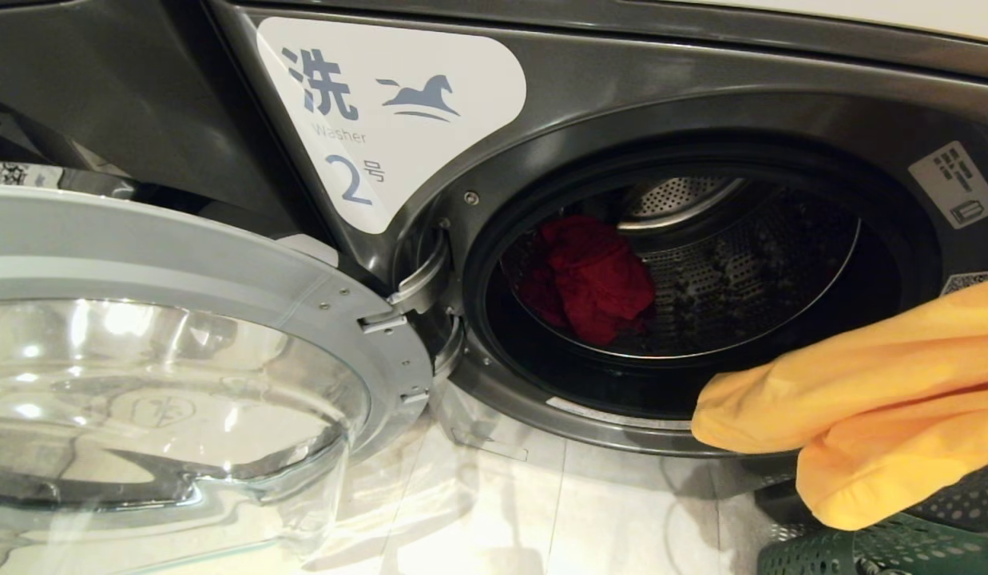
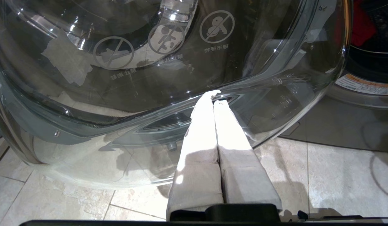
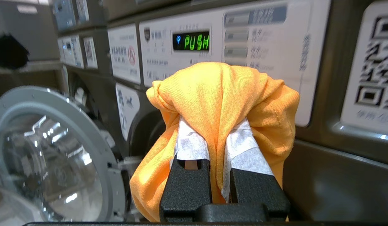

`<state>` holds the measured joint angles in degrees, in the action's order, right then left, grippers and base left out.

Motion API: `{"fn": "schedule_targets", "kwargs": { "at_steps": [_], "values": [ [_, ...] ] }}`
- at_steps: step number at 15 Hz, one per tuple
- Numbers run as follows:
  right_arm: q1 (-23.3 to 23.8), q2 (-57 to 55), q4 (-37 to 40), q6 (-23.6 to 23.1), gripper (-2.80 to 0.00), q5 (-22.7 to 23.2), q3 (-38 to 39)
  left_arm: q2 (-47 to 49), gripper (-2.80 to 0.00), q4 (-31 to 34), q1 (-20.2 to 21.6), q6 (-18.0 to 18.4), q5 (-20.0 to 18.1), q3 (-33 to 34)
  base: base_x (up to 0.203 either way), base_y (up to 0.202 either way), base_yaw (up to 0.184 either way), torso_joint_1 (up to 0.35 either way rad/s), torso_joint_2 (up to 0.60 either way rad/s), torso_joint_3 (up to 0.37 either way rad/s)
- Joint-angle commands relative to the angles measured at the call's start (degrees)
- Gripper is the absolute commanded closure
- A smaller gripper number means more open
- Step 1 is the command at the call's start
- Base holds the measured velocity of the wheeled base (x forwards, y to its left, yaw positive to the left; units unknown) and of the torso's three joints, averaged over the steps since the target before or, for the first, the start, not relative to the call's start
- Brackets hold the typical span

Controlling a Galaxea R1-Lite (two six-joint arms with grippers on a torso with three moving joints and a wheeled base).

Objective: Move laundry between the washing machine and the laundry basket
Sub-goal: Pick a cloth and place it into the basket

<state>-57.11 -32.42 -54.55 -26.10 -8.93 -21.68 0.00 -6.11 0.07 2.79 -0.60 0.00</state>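
Note:
An orange garment (image 1: 877,399) hangs at the right of the head view, beside the washing machine's round opening (image 1: 701,271) and above the green laundry basket (image 1: 877,551). My right gripper (image 3: 217,125) is shut on this orange garment (image 3: 222,94), which drapes over its white-padded fingers (image 3: 192,144). Inside the drum lies a dark red garment (image 1: 589,275). My left gripper (image 2: 216,97) is shut with nothing in it, pointing at the glass of the open door (image 2: 150,78) low above the tiled floor.
The machine's door (image 1: 166,351) stands swung open at the left, its glass bowl bulging out. The control panel (image 3: 190,42) reads "PUSH". Pale floor tiles (image 1: 541,519) lie in front of the machine.

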Motion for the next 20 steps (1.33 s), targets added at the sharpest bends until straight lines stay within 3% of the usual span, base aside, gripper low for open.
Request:
{"fn": "schedule_targets", "kwargs": {
  "at_steps": [1, 7, 14, 20],
  "values": [
    [-0.1, 0.4, -0.6, -0.2, 0.0, 0.4, -0.1, 0.1, 0.0, 0.0, 0.0, 0.0, 0.0, 2.3, 0.0, 0.0, 0.0, 0.0, 0.0, 0.0],
    [0.0, 0.6, -0.6, -4.0, 0.0, 0.4, 1.2, 0.1, 0.0, 0.0, 0.0, 0.0, 0.0, 2.3, -0.001, 0.001, -0.011, 0.001, 0.0, 0.0],
    [0.3, 0.4, -0.6, -6.3, 0.0, 0.2, 1.9, 0.1, 0.0, 0.0, 0.0, 0.0, 0.0, 2.3, -0.001, 0.008, -0.167, 0.003, 0.0, 0.003],
    [4.0, -2.8, -0.9, -4.3, 0.0, -1.8, 1.7, 0.1, 0.0, 0.0, 0.0, 0.0, 0.0, 2.3, -0.002, 0.009, -0.176, 0.0, 0.0, 0.003]
  ]
}}
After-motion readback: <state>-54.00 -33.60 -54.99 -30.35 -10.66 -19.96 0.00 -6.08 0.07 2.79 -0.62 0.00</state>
